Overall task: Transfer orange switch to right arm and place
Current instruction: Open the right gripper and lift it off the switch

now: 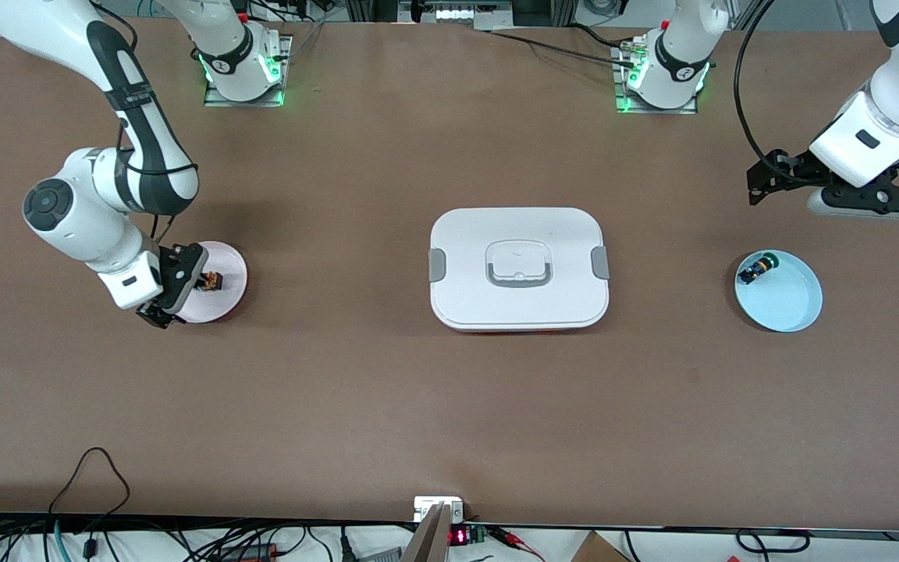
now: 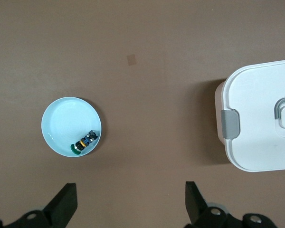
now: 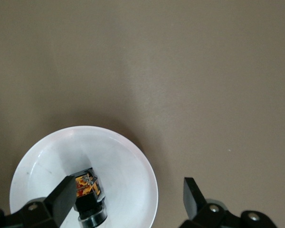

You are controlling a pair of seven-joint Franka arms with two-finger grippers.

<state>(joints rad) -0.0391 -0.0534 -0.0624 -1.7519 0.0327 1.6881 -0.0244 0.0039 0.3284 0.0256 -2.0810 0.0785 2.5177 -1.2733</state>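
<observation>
While the tiny orange-capped black switch [image 1: 212, 280] lies on a pale pink round plate [image 1: 232, 275], right gripper [image 1: 172, 293] open at its 9 o'clock rim, left gripper [image 1: 832, 187] open above bare table, no legible writing.

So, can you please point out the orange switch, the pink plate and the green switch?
orange switch [image 1: 213, 280]: front view, its body.
pink plate [image 1: 232, 269]: front view, bare surface.
green switch [image 2: 85, 141]: left wrist view, its body.

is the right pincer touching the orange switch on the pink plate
Cannot tell. In the right wrist view one finger of the open right pincer overlaps the orange switch on the plate, showing neither contact nor gap.
</observation>
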